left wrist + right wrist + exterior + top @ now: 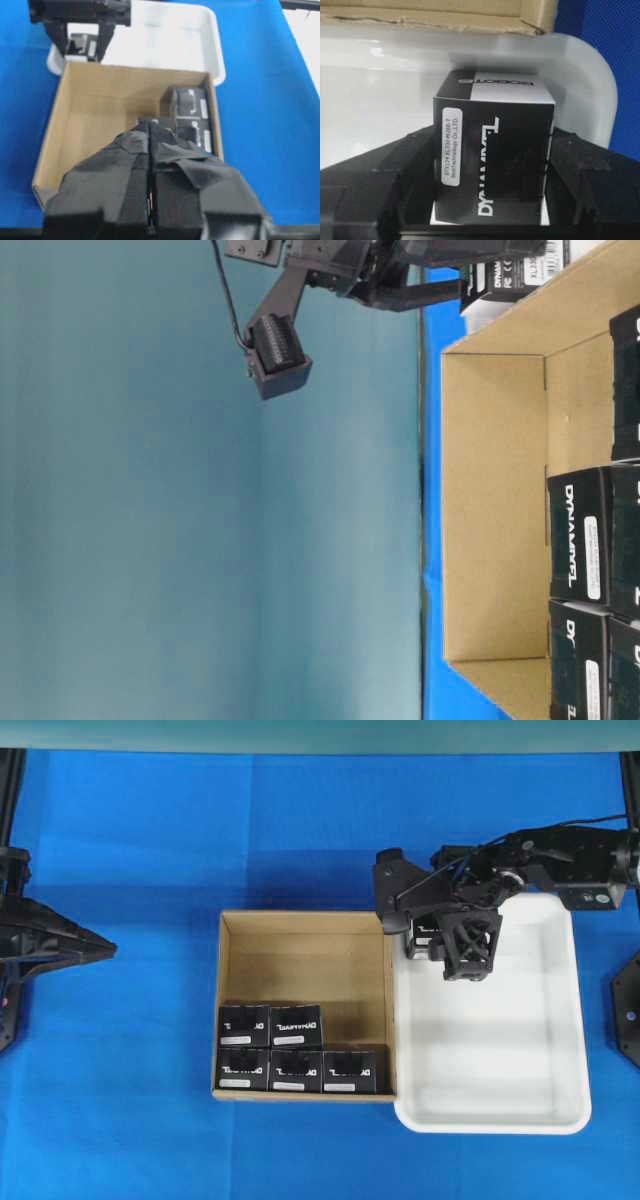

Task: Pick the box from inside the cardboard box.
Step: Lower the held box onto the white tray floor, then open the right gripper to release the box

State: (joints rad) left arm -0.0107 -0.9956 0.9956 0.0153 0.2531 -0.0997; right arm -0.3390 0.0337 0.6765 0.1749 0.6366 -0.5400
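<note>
Box point(492, 165), black with white lettering and a small white label, between the right gripper's point(428, 942) jaws in the right wrist view, above the white tray point(540, 1020), near the tray's upper-left corner in the overhead frame. Jaws just beside both flanks of the carton; a thin gap seems to show on the right flank, so cannot tell whether gripped or just let go. Whether the carton rests on the tray floor, also unclear.

Five more black cartons point(296, 1025) inside the cardboard box point(300, 935), packed along its lower edge in the overhead frame: two in an upper row at lower left, three in a row below. Upper part of the cardboard box bare. Cardboard box touching the tray's left wall, both on the blue bench point(150, 850).

Left gripper point(150, 137) at the left edge of the overhead frame, well apart from the cardboard box, jaws pressed together, nothing between them.
</note>
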